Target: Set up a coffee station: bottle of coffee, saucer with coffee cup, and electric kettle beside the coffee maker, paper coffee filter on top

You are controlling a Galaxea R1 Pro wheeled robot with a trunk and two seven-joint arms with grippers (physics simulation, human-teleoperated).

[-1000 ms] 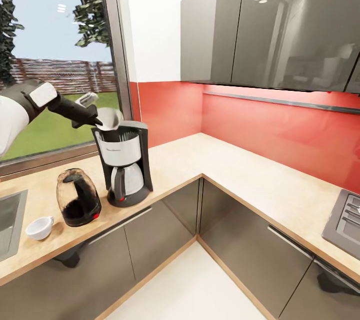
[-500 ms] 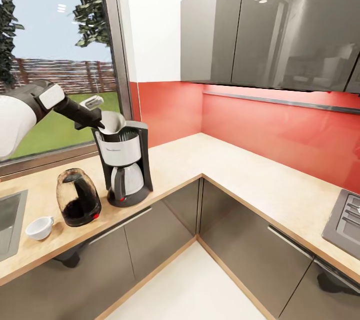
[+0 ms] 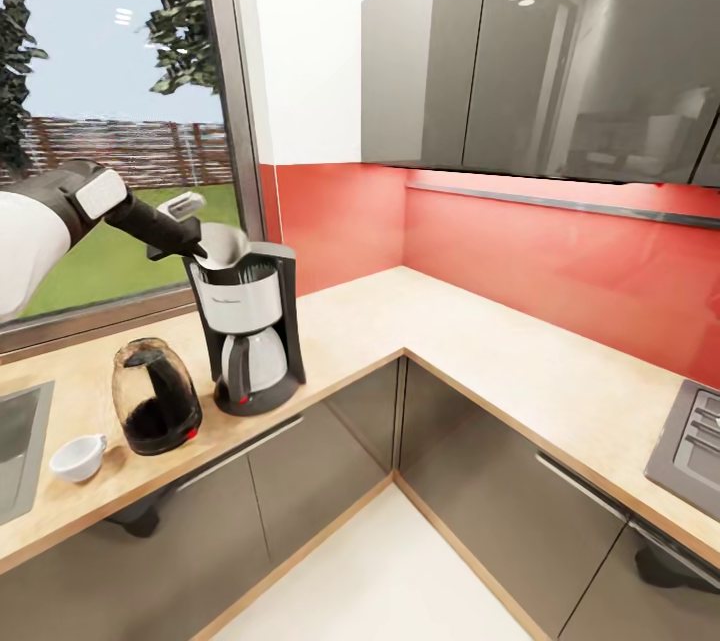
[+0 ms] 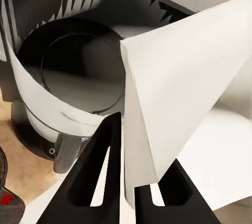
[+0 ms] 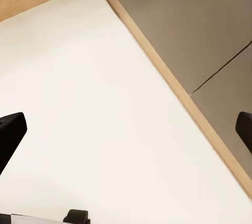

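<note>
Left gripper [image 4: 123, 179], jaws nearly closed, pinches the paper coffee filter [image 4: 184, 93] by its rim over the coffee maker [image 3: 247, 321]; the filter, judged light, limp and crushable, suits an edge grip.

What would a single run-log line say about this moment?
left gripper: shut on white paper coffee filter | filter: over black-and-silver coffee maker top | right gripper: open, over pale floor

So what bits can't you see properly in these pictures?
- Sink: head view, cut off by the picture's left edge.
- Stove: head view, cut off by the right edge.
- Coffee maker top opening: left wrist view, partly hidden behind the paper coffee filter pinched in the left gripper.
- Right gripper: right wrist view, fingertips cut off at both edges.
</note>
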